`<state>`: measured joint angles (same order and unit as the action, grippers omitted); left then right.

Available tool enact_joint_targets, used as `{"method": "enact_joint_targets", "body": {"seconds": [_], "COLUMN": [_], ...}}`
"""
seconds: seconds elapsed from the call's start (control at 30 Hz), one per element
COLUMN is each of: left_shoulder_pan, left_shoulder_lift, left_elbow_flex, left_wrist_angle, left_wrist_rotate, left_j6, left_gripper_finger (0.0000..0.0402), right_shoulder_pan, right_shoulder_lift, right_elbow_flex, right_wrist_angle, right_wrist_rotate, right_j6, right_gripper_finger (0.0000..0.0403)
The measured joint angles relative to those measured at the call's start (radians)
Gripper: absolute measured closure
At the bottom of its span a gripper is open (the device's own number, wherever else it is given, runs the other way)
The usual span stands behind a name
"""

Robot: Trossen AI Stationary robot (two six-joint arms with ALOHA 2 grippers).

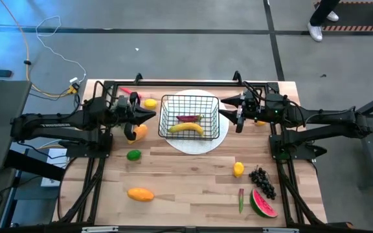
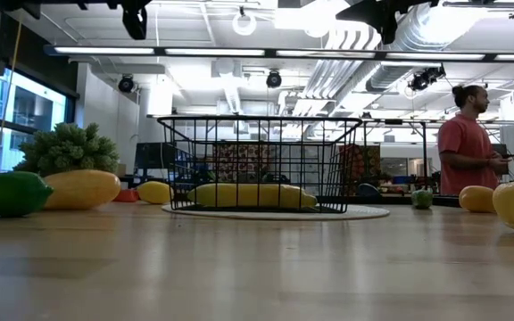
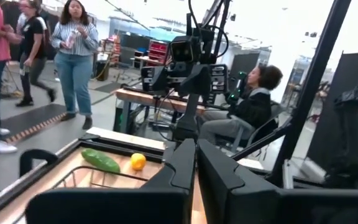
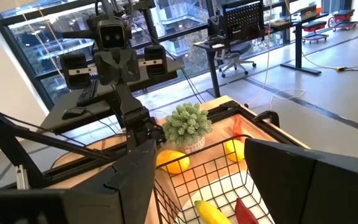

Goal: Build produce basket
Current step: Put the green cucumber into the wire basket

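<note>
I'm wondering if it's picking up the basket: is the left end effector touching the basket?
Apart. The high view shows bare table between the left end effector and the basket.

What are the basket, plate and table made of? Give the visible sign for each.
Basket: thin black wire, probably coated metal; its open grid sides let the banana show through.
Plate: smooth white, likely plastic or ceramic; the look leaves it open.
Table: light wood, with plank seams and grain, in a satin finish that faintly reflects in the low view.
</note>
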<state>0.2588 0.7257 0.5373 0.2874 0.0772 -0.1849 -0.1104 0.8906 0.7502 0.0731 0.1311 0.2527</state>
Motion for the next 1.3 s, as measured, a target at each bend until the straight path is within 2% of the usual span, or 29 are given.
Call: {"method": "enact_joint_targets", "body": {"seconds": [0.4, 0.67, 0.87, 1.07, 1.13, 1.2, 1.3], "left_shoulder_pan": [0.0, 0.0, 0.0, 0.0, 0.0, 0.0, 0.0], "left_shoulder_lift": [0.002, 0.002, 0.002, 0.002, 0.002, 0.002, 0.002], "left_elbow_flex": [0.0, 0.0, 0.0, 0.0, 0.0, 0.001, 0.001], "left_wrist_angle": [-0.003, -0.007, -0.007, -0.006, -0.006, -0.006, -0.007], "left_wrist_rotate": [0.004, -0.041, -0.041, -0.041, -0.041, -0.041, -0.041], "left_j6": [0.013, 0.013, 0.013, 0.013, 0.013, 0.013, 0.005], "left_gripper_finger": [0.029, 0.023, 0.0207, 0.0206, 0.0206, 0.0206, 0.0206], "right_shoulder_pan": [0.0, 0.0, 0.0, 0.0, -0.007, -0.037, -0.108], "right_shoulder_lift": [0.0, 0.0, 0.0, 0.0, 0.0, 0.003, 0.024], "right_elbow_flex": [0.0, 0.0, 0.0, 0.0, 0.003, 0.043, 0.174], "right_wrist_angle": [0.0, 0.0, 0.0, 0.096, 0.178, 0.154, -0.11], "right_wrist_rotate": [-0.002, -0.003, -0.004, -0.001, 0.047, 0.127, 0.233], "right_j6": [-0.005, 0.001, 0.057, 0.226, 0.299, 0.322, 0.325], "right_gripper_finger": [0.0176, 0.0176, 0.0176, 0.0176, 0.0176, 0.0176, 0.0176]}}
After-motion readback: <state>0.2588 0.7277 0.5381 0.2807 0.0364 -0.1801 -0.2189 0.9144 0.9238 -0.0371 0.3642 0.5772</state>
